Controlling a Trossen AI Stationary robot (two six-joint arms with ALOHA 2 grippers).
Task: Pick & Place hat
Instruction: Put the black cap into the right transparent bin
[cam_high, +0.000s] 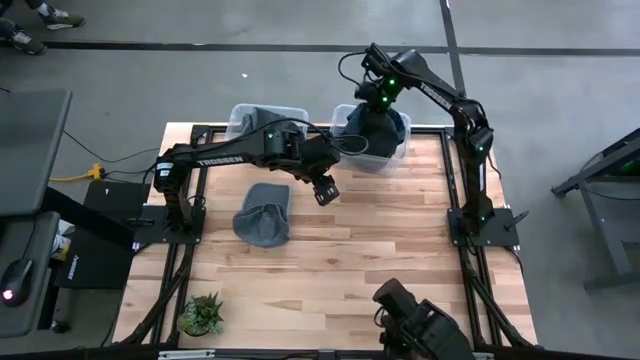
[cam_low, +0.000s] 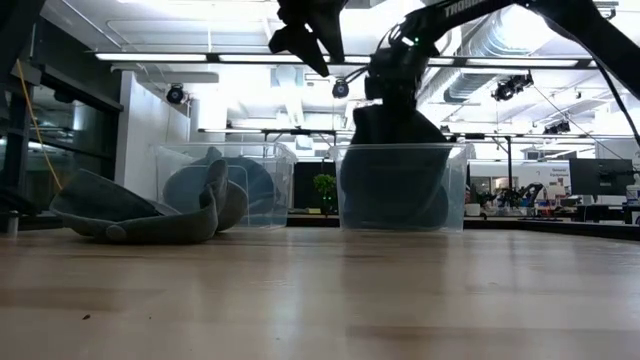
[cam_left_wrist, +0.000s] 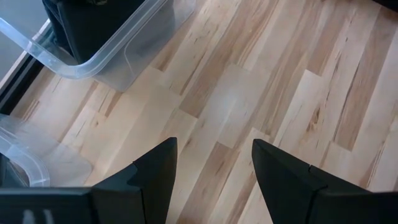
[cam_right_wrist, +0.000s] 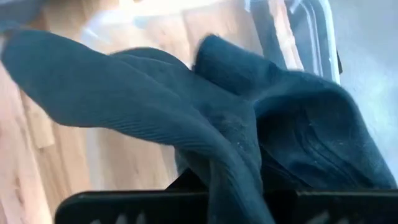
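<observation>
Right gripper (cam_high: 377, 98) hung over right bin (cam_high: 397, 152), clamped on dark hat (cam_high: 380, 125), hat partly inside bin, not released. Left gripper (cam_high: 325, 189) hovered empty, fingers spread wide, between that bin and second hat (cam_high: 264, 214) lying on table (cam_high: 380, 260). Left bin (cam_high: 240, 115) also held hat. Judged: placement nearly done; table hat remaining.

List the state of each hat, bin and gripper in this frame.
Gray hat: lying loose on the table, not held.
Dark hat: held by the right gripper, hanging into the right bin.
Left bin: holds a hat.
Left gripper: open, empty, above bare wood.
</observation>
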